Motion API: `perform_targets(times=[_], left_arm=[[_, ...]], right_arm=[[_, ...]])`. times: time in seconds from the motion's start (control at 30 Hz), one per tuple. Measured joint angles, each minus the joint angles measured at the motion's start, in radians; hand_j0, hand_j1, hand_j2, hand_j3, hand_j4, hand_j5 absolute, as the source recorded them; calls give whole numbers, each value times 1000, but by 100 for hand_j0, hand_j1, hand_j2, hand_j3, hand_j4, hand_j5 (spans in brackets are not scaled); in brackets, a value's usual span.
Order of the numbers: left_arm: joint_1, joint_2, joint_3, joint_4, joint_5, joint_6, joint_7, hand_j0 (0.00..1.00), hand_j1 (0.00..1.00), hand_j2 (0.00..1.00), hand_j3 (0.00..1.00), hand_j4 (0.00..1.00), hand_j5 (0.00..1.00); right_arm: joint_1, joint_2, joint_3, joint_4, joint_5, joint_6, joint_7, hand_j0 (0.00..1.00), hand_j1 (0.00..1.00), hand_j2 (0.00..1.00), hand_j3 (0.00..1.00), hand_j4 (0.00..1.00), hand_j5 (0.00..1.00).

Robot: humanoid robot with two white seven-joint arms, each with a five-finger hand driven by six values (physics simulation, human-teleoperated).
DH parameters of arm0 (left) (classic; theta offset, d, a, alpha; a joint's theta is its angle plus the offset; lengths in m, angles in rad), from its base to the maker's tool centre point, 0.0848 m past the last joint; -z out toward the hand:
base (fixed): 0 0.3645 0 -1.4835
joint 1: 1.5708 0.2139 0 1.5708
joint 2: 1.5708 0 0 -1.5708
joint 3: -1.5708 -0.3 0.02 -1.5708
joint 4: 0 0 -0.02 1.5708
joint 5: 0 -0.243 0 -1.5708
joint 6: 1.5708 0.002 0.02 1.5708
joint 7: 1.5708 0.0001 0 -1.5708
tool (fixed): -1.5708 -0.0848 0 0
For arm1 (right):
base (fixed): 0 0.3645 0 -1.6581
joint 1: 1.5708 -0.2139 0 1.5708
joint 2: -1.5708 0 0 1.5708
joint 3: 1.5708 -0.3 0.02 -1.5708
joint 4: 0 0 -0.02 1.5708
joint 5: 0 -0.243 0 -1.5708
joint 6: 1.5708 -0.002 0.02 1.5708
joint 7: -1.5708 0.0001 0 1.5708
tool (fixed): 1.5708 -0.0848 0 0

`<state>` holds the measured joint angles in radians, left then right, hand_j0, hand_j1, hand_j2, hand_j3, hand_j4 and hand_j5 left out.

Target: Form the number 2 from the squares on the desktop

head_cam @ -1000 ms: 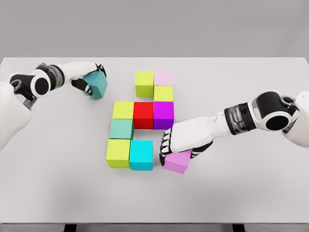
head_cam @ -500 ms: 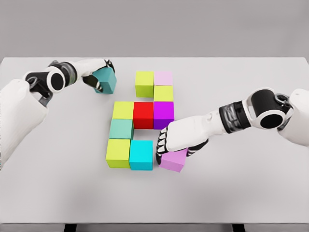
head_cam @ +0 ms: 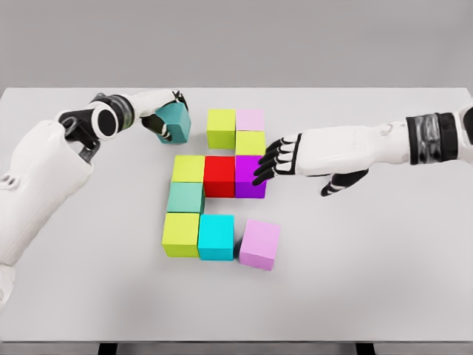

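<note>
Teal cube gripped in left robot hand, near top row's empty left slot. Pink cube sits slightly crooked finishing bottom row. Right robot hand open, empty. Nearly done.

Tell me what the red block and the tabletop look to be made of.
Red block: likely matte plastic or painted wood; its colour is flat and even, with no grain and no glare. Tabletop: a smooth, matte light-grey surface, perhaps laminate. As a simulator's render, neither is certain.
</note>
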<state>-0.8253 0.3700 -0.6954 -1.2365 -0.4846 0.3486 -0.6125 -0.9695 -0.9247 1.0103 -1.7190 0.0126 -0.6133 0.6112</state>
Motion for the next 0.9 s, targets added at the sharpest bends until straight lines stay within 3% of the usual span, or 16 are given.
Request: perform_targets(times=[0.13, 0.3, 0.47, 0.77, 0.9], left_arm=[[-2, -13, -1, 1, -1, 32, 0, 41, 41, 41, 41, 41, 41], [-29, -35, -1, 45, -1, 42, 0, 41, 41, 41, 41, 41, 41], [-31, -56, -3, 66, -2, 43, 0, 41, 41, 41, 41, 41, 41], [-38, -77, -6, 81, -1, 44, 0, 41, 41, 41, 41, 41, 41], [-43, -81, -6, 92, -1, 44, 0, 41, 41, 41, 41, 41, 41]], right_arm=[[14, -83, 1, -25, -93, -1, 0, 100, 100, 100, 100, 100, 100], [44, -133, -13, -32, -158, 0, 0, 100, 100, 100, 100, 100, 100], [72, -171, 47, -34, -165, -1, 0, 100, 100, 100, 100, 100, 100], [146, -295, 51, -34, -166, 0, 0, 100, 100, 100, 100, 100, 100], [150, -298, 80, -34, -143, 0, 0, 100, 100, 100, 100, 100, 100]])
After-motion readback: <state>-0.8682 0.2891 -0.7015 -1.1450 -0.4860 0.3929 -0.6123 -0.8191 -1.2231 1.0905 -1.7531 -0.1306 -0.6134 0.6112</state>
